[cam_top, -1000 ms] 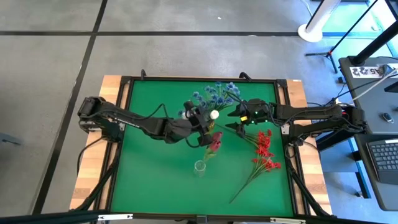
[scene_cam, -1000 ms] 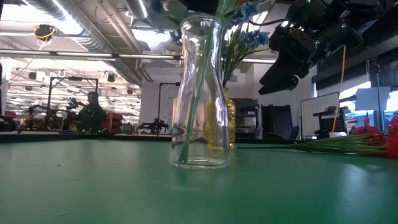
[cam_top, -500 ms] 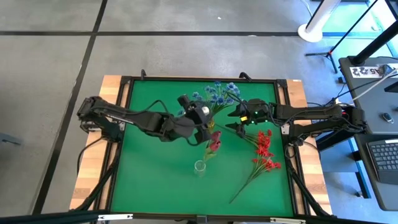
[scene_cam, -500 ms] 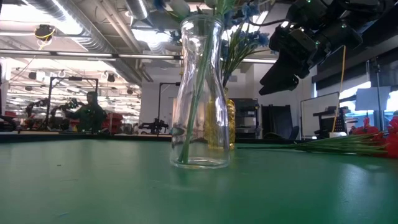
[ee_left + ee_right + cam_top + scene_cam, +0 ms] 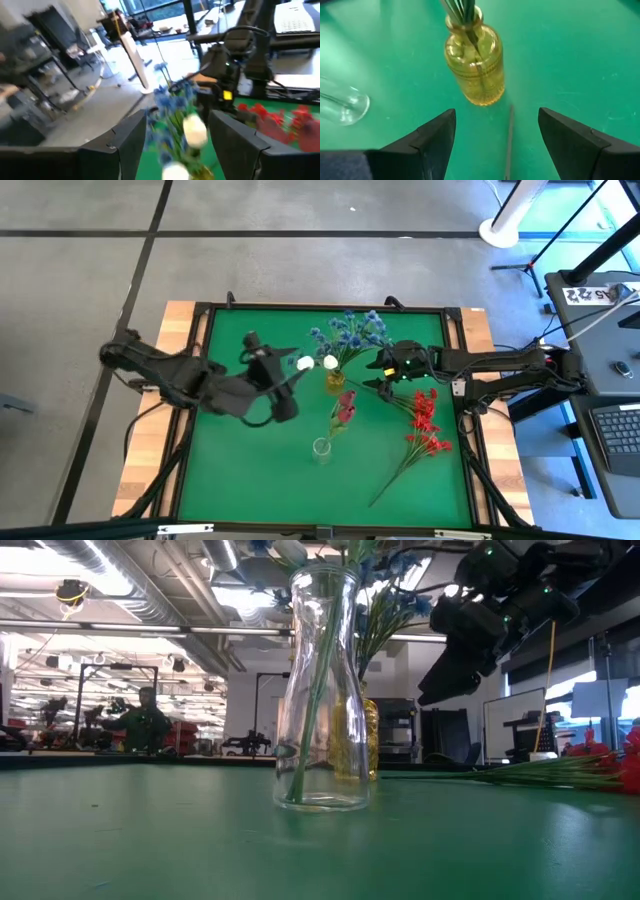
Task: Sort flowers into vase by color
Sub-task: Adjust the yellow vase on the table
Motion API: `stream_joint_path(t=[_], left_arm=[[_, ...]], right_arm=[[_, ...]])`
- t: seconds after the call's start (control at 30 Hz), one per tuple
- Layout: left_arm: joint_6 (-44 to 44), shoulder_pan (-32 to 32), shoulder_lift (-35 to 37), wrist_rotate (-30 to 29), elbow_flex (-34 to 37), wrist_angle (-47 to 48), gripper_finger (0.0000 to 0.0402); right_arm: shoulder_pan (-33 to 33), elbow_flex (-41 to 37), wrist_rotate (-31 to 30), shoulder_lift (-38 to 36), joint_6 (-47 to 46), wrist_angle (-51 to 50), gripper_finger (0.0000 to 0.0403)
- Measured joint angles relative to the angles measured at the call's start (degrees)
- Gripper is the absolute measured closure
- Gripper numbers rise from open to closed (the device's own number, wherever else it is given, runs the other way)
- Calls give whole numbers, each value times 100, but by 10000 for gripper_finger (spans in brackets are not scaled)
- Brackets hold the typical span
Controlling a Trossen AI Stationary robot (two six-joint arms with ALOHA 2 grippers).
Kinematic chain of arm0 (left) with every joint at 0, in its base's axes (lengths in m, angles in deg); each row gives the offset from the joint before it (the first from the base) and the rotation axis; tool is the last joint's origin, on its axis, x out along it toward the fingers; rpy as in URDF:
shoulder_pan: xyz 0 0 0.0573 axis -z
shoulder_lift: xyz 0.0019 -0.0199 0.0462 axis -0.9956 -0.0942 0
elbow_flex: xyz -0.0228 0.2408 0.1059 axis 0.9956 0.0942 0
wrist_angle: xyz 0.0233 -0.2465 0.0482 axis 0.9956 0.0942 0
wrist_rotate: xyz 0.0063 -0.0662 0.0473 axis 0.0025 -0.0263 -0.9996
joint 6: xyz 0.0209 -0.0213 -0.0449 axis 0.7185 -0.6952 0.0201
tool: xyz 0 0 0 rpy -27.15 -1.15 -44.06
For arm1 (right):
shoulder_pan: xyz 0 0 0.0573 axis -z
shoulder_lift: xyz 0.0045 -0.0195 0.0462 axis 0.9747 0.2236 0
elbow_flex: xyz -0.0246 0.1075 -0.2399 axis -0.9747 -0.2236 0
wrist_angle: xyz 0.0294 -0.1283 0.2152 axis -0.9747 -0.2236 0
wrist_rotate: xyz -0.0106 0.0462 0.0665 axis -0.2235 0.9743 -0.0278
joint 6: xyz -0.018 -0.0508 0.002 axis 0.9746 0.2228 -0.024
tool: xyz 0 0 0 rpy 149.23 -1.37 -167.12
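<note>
A yellow glass vase stands mid-table and holds the blue sprays. Two white buds show beside its mouth. Nearer the front, a clear vase holds red/pink buds on green stems. Red sprays lie flat on the mat to the right. My left gripper hangs open left of the yellow vase, facing the white buds without touching them. My right gripper is open, raised above the mat right of the yellow vase, over a lying stem.
The green mat has a raised black frame around it, with wooden table edges outside. The front-left part of the mat is bare. Beyond the far edge, a person is far back in the room.
My left gripper has drawn back from the yellow vase toward the table's left edge. The white bud that was at its fingers now stands at the vase's mouth, apart from the gripper. The pink buds in the clear vase still show.
</note>
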Motion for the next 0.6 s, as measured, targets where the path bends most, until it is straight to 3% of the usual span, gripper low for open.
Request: stream_joint_path(t=[0.27, 0.43, 0.6], left_arm=[[-1747, 56, 1407, 327, 2470, -302, 191], [-2035, 103, 2270, 633, 4200, -1794, 191], [-1989, 81, 2804, 1111, 5462, -3373, 191]], right_arm=[[-205, -40, -205, 761, 97, 1062, 120], [-536, -440, -491, 1109, 259, 2374, 120], [-731, -984, -1092, 1115, 196, 3513, 120]])
